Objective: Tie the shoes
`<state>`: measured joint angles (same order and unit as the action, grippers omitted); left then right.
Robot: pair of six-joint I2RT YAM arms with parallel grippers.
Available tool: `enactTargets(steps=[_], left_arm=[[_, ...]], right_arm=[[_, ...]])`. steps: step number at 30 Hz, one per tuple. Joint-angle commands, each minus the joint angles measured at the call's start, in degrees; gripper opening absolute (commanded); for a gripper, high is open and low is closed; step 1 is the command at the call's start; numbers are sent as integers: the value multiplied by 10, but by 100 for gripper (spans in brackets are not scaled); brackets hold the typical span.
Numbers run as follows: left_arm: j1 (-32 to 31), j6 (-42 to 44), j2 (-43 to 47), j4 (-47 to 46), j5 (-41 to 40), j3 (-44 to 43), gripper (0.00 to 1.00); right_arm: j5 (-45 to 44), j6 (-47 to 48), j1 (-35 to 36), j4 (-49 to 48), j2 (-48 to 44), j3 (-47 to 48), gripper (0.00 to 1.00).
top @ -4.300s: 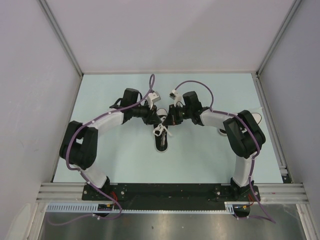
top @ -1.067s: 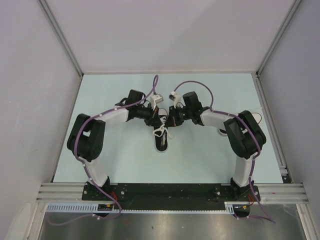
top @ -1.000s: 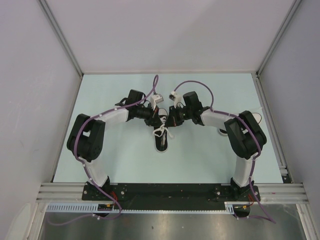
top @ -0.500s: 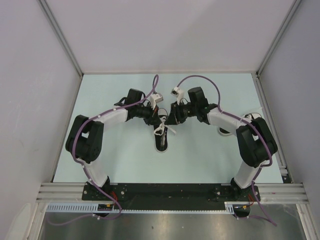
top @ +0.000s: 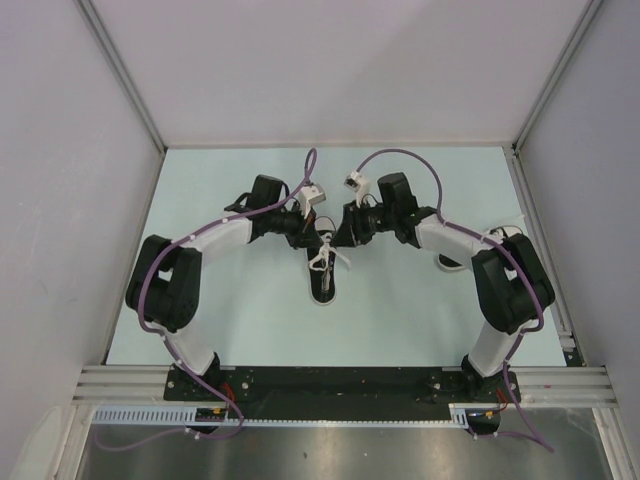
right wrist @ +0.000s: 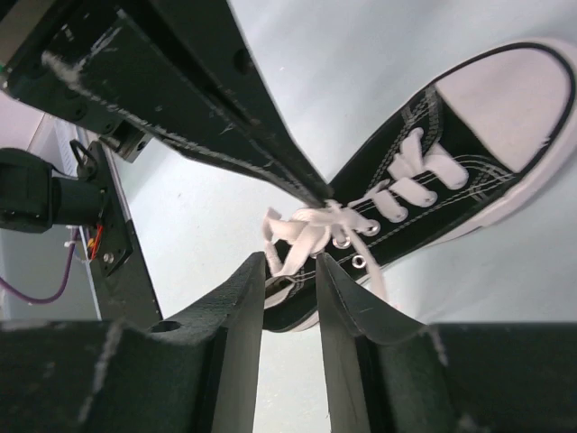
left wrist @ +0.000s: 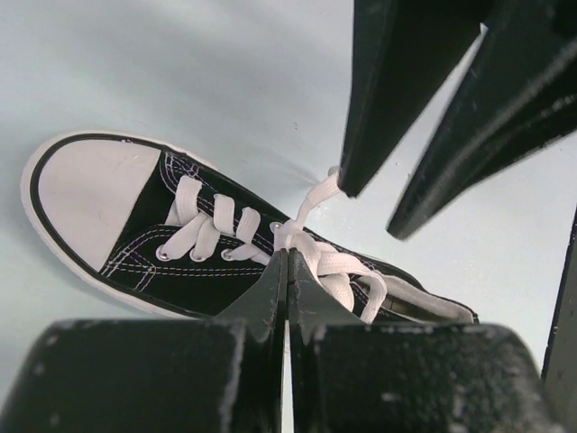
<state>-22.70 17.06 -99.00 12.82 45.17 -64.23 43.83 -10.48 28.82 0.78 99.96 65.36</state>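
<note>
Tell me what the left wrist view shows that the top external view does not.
Only the left wrist view: eyelets and stitching on the sneaker, and the left hand with fingers pressed together by the laces. Only the top external view: the whole left arm and right arm, their purple cables, the black base rail. Both: the sneaker, its laces, the right hand close to it.

No legible txt, labels or nos. anywhere in view.
</note>
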Motion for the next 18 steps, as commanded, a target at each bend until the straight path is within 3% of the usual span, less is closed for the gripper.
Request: enactTargets(steps=[1,4,8,18], left_arm=[[1,9,21,-4,8,-6,0],[2,-3,16,-12,11,-4,0],[2,-18,12,-26,10,1,0],[12,-42,-2,-39,23,-2,0]], right_arm=[[3,-1,22,13,-31,3,36],[-16,-3,31,61,-48,3,49],[-133,7,72,103,-64,1,54],[-257,60,125,114,-91,-12,50]])
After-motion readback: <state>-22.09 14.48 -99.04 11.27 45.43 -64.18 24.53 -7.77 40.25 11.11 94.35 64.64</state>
